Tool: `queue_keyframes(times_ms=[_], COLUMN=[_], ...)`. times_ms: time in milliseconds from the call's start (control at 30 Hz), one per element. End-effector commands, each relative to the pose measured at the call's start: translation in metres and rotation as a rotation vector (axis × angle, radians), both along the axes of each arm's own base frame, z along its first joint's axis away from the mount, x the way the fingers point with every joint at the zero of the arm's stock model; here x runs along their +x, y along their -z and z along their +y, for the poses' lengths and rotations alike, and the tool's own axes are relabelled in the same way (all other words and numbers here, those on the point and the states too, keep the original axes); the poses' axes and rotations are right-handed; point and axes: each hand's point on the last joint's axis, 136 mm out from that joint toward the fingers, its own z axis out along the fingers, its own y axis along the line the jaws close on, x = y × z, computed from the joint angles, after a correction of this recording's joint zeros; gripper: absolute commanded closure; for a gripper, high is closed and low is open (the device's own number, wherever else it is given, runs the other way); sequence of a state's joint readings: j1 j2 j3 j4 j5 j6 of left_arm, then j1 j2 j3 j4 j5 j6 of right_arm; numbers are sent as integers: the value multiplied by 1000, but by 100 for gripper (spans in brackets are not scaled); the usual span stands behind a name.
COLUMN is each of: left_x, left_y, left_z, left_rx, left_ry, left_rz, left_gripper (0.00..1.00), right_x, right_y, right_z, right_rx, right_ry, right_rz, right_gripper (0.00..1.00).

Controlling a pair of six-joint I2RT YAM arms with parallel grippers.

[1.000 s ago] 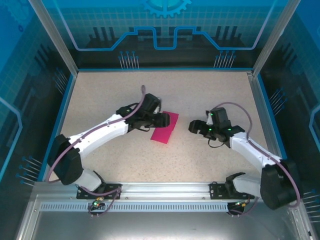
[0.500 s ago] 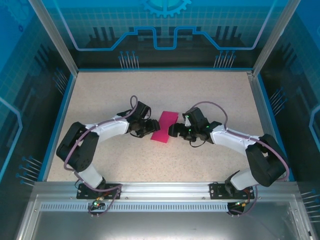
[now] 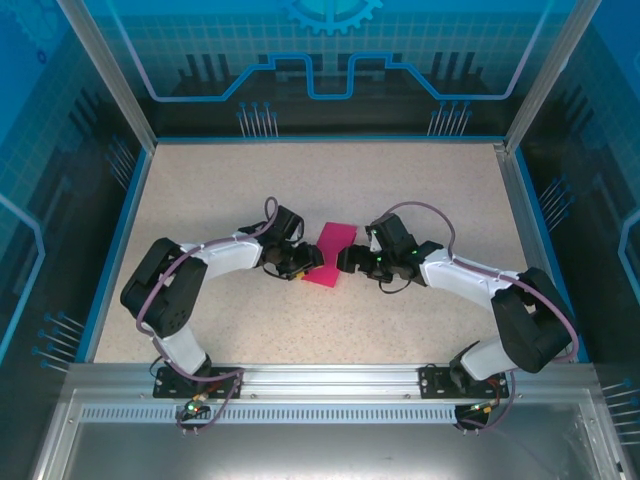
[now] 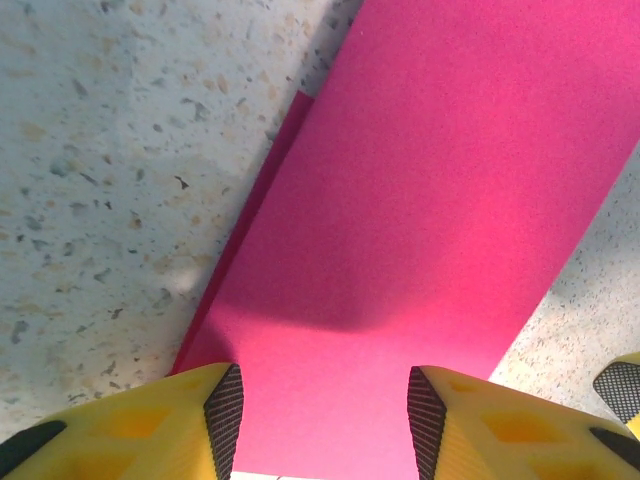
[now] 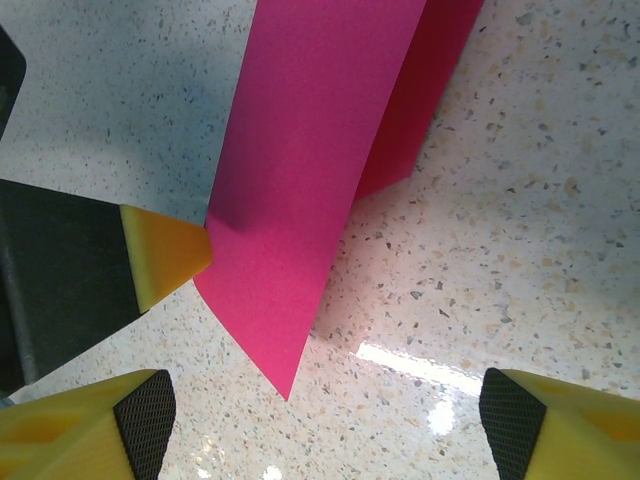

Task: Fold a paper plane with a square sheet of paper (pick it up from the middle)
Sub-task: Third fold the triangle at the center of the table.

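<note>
You are early in the folding. The square sheet of paper (image 3: 331,250) is doubled over into a narrow strip, with none of the plane's nose folds visible, so judge most of the work as still ahead.

Your left gripper (image 4: 320,428) is parted, and the near end of the strip lies flat between its two yellow fingers (image 4: 190,425), running diagonally ahead and to the right of them. The edge of the lower layer peeks out on the left side. Nothing shows a pinch on the paper.

Your right gripper (image 5: 330,425) is spread wide and holds nothing. The pointed corner of the raised upper layer hangs just ahead of it, nearer its left finger, clear of the speckled tabletop (image 5: 530,200). In that wrist view a yellow fingertip of the left gripper touches the edge of that raised layer.

The next move probably needs one gripper to pin the strip down. The other should take only the loose upper corner. Close gently, because a thin sheet creases wherever it is squeezed and slides if pushed sideways.
</note>
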State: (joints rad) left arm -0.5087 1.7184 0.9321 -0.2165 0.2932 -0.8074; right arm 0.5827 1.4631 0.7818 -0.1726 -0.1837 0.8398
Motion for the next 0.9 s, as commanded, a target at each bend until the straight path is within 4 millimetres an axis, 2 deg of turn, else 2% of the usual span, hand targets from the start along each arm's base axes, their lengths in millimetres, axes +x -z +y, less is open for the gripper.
queue_keyframes(times_ms=[0, 67, 200, 333, 533, 867], left_x=[-14, -16, -12, -10, -12, -22], left_y=[7, 6, 2, 3, 12, 2], left_z=[-3, -2, 17, 23, 13, -12], left_rx=[-26, -16, 89, 123, 110, 13], left_ry=[19, 28, 1, -9, 17, 62], left_rz=[49, 44, -8, -16, 14, 23], left_gripper=[48, 48, 47, 43, 44, 51], right_x=[-2, -3, -5, -5, -8, -13], right_y=[3, 5, 9, 10, 12, 18], right_z=[0, -1, -1, 0, 2, 8], right_rx=[-18, -22, -21, -20, -18, 16], right_ry=[10, 9, 9, 8, -4, -6], right_rz=[22, 29, 36, 41, 50, 84], right_gripper=[17, 17, 17, 17, 17, 17])
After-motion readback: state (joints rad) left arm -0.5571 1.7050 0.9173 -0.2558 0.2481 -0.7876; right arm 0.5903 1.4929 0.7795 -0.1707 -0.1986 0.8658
